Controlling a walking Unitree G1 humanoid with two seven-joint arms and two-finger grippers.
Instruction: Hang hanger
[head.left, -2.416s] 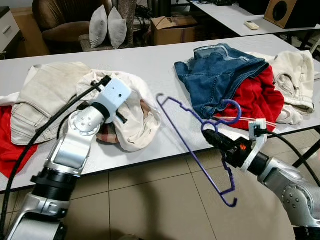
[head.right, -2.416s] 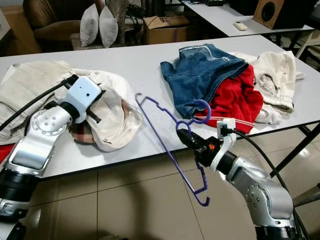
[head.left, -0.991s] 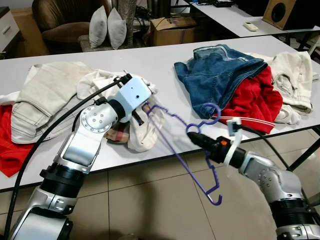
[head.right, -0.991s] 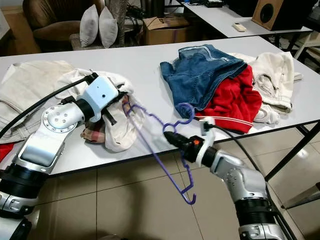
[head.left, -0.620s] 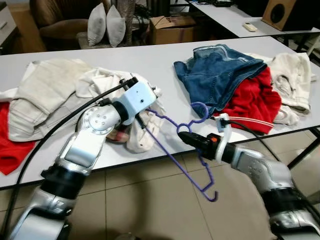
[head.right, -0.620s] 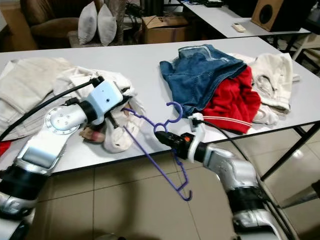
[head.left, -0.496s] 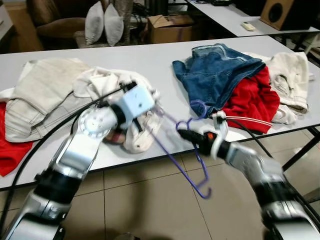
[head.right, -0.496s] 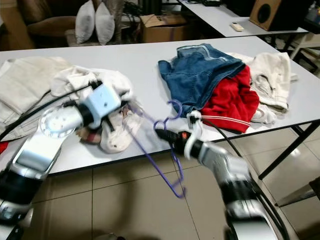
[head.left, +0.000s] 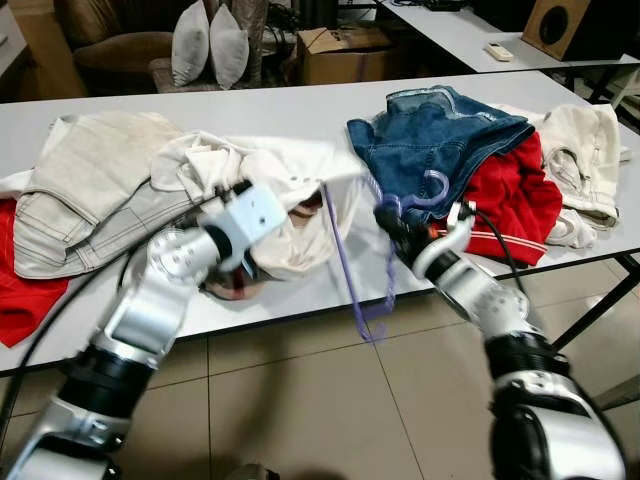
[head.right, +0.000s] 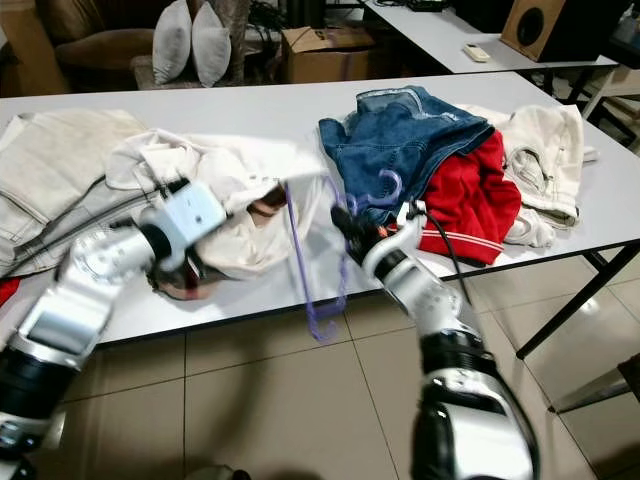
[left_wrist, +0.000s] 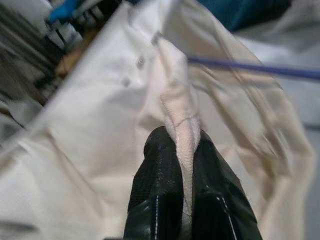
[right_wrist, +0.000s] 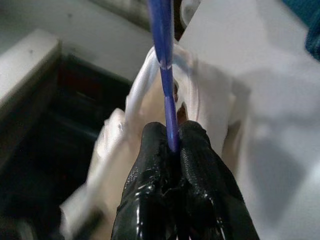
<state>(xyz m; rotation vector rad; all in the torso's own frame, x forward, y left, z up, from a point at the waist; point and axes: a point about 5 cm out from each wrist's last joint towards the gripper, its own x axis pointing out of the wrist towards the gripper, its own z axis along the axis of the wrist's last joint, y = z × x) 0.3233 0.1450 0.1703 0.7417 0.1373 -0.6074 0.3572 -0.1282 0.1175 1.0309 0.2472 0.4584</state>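
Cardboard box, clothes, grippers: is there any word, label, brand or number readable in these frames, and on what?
None can be read.
cardboard box: no print can be made out.
denim garment, red garment, cream shirt: no legible tags.
left gripper and right gripper: plain black, no markings.
purple hanger: unmarked.

Motion blurs the cream shirt (head.left: 300, 200) (its far hem especially) and the purple hanger (head.left: 352, 262)

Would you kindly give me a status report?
Left gripper shut on cream shirt. Right gripper shut on purple hanger. Hanger at shirt opening.
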